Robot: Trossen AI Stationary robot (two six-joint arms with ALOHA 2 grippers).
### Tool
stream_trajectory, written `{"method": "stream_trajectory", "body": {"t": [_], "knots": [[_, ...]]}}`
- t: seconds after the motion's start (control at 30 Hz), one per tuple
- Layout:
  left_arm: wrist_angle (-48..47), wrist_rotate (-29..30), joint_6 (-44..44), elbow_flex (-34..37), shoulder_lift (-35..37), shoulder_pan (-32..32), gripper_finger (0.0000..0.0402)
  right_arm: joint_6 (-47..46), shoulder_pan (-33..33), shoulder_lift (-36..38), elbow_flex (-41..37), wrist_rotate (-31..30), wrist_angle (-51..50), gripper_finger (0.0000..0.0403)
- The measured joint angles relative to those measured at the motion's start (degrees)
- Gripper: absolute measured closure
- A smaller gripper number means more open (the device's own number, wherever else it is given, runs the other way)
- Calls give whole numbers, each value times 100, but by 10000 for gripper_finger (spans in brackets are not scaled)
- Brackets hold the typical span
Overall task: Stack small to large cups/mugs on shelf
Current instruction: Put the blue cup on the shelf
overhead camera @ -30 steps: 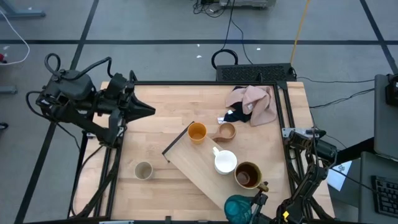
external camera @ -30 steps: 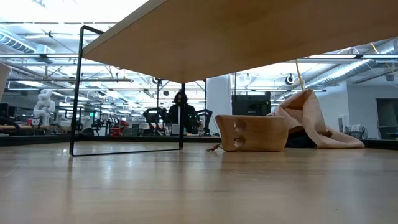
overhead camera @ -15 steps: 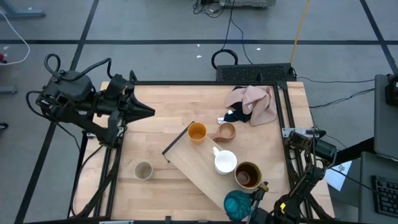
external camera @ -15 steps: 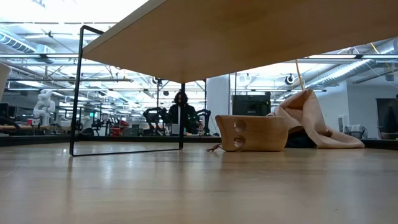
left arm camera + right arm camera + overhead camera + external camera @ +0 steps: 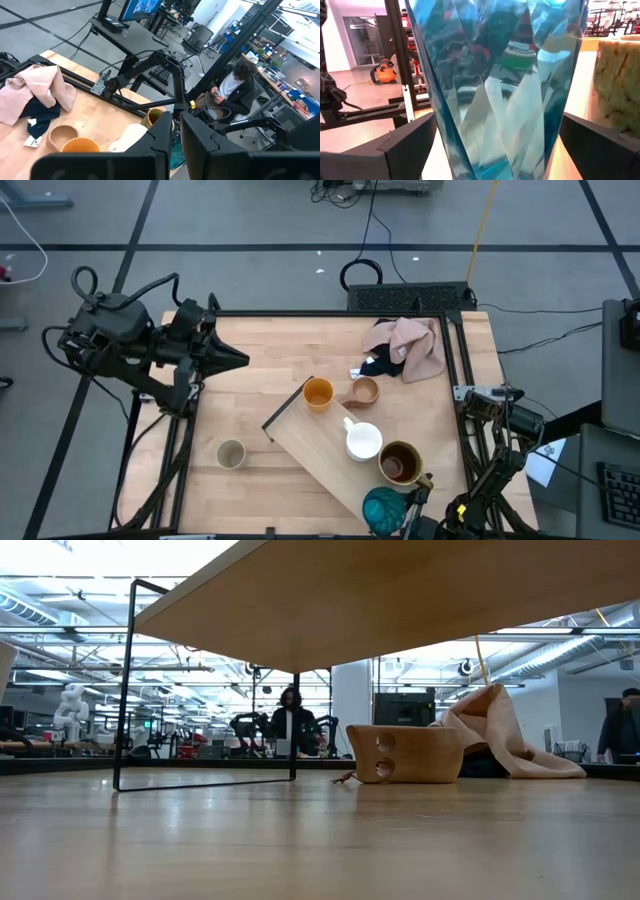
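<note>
Pale butcher-block tabletop [image 5: 260, 370] carries the long light-wood shelf board [image 5: 315, 455] laid diagonally, with the white handled mug [image 5: 362, 441] and dark brown handled mug [image 5: 399, 462] on it. The faceted teal glazed cup [image 5: 382, 509] stands at the near edge. The right gripper [image 5: 485, 145] has a dark finger on either side of it; whether they press the glass I cannot tell. To leave the glass in its place, I judge it should stay open and back away, clear of the brown mug. The left gripper [image 5: 172, 131], fingers nearly together, waits at the far-left corner.
</note>
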State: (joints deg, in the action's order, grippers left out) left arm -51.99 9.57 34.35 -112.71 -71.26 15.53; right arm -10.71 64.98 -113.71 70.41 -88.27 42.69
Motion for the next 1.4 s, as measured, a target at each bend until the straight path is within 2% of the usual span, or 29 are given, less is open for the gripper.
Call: {"method": "stream_trajectory", "body": {"t": [0.9, 1.17, 1.3, 1.4], "knots": [[-2, 43, 11, 0, 0, 0, 364, 388, 525, -4, -4, -168, 479, 3], [-2, 101, 2, 0, -4, 0, 364, 278, 857, -9, -4, -166, 1098, 3], [-9, 102, 40, -2, -79, 0, 364, 233, 926, -11, -4, -159, 1585, 3], [-6, 95, 242, -2, -170, 0, 364, -150, 928, -13, -4, 6, 2204, 3]]}}
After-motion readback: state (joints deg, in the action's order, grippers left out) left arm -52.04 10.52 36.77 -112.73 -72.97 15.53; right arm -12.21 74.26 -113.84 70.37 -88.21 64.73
